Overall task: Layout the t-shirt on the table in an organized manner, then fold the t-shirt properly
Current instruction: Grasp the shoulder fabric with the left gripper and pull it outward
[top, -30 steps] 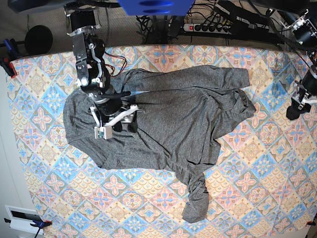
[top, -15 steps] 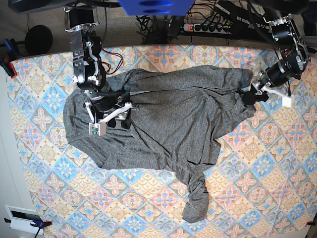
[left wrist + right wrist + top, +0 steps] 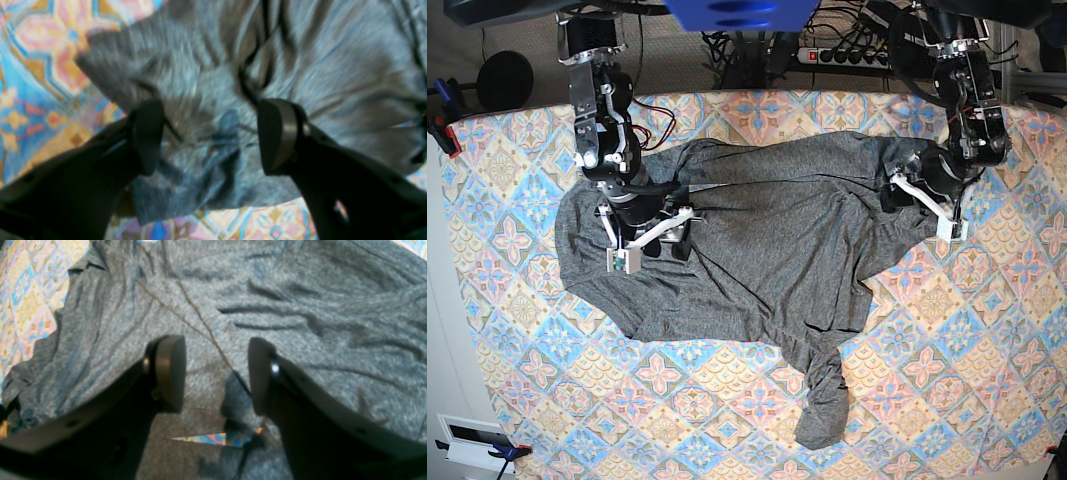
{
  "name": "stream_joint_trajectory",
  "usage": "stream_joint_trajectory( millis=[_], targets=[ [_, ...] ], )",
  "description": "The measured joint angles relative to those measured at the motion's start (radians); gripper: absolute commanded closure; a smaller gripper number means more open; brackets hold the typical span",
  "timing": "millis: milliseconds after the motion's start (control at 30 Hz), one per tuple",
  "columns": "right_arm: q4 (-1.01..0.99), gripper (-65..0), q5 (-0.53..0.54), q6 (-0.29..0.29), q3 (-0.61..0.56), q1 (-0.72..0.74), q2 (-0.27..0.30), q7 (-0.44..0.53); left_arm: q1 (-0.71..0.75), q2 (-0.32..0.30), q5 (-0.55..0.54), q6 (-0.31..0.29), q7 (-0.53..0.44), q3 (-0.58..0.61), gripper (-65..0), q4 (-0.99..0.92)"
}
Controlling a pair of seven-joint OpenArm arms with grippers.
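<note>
- Heather dark-grey, long-sleeved knit t-shirt (image 3: pixel 757 235) lies crumpled on the bench (image 3: pixel 947 380), which is covered with a blue, pink and cream diamond-tile cloth. Body is bunched toward the middle; one sleeve trails to the near edge and ends in a twisted clump.
- Left gripper (image 3: pixel 210 136) hovers over the shirt's edge at the base view's right side. Jaws are spread apart with only cloth beneath them, nothing pinched. Wrist view is motion-blurred, so contact with the fabric cannot be told.
- Right gripper (image 3: pixel 217 376) sits over the shirt body at the base view's left. Jaws released, gap wide, wrinkled knit and a sliver of bench cloth showing below.
- Handling judgement: the fabric looks light, limp and stretchy. It will likely drape and drag rather than slide as one piece, and a single-point pull will probably rope it.
- Suggested holds: pinch at seamed edges such as hem corners, shoulder seams or cuffs, one per gripper, then pull apart to flatten. Layout stage is not yet done.
</note>
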Motion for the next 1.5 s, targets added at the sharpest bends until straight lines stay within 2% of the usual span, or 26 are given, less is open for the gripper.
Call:
stream_joint_trajectory(
  millis=[233,467,533,633,733,800,900,967,1000,1067,1167,1267,1500],
  targets=[
    [0.000,-28.9,0.000,0.000,0.000,0.000,0.000,-0.001,-0.011,-0.003,0.038,0.000,-0.040,0.018,-35.5,-0.023],
    [0.000,-28.9,0.000,0.000,0.000,-0.002,0.000,-0.001,-0.095,-0.014,0.028,-0.006,-0.048,0.017,-34.0,-0.243],
    [0.000,-28.9,0.000,0.000,0.000,-0.002,0.000,-0.001,-0.097,-0.013,0.029,-0.006,-0.052,0.017,-29.0,-0.246],
    [0.000,-28.9,0.001,0.000,-0.003,-0.001,0.000,0.000,-0.087,-0.013,0.029,-0.007,-0.052,0.008,-16.5,-0.241],
    [0.000,-28.9,0.004,0.000,-0.004,-0.005,-0.001,0.000,-0.072,-0.002,0.027,-0.008,-0.079,-0.013,-6.8,-0.217],
    [-0.018,-28.7,0.004,0.035,-0.004,-0.003,-0.003,0.007,-0.052,0.003,-0.008,-0.008,-0.100,-0.037,0.0,-0.208],
    [-0.133,-28.5,0.003,0.089,0.000,0.008,-0.007,0.017,-0.039,0.000,0.005,0.001,-0.100,-0.048,0.0,-0.209],
    [-0.242,-28.3,-0.002,0.104,0.000,0.008,-0.008,0.034,-0.042,0.000,0.002,0.000,-0.100,-0.048,0.0,-0.209],
    [-0.285,-27.4,0.001,0.127,0.001,-0.001,-0.008,0.113,-0.045,0.000,0.001,-0.001,-0.103,-0.048,0.0,-0.209],
    [-0.369,-23.5,0.016,0.146,-0.001,0.015,-0.005,0.187,-0.044,0.003,-0.007,-0.010,-0.104,-0.060,0.0,-0.209],
    [-0.487,-16.6,0.043,0.186,0.000,0.058,-0.008,0.290,-0.047,0.013,-0.013,-0.002,-0.096,-0.120,0.0,-0.209],
    [-0.547,-12.9,0.043,0.187,-0.001,0.101,-0.009,0.320,-0.051,0.026,-0.093,-0.011,-0.096,-0.233,0.0,-0.208],
    [-0.566,-12.2,0.042,0.185,-0.001,0.112,-0.011,0.348,-0.064,0.061,-0.202,-0.008,-0.092,-0.563,0.0,-0.294]
  ],
)
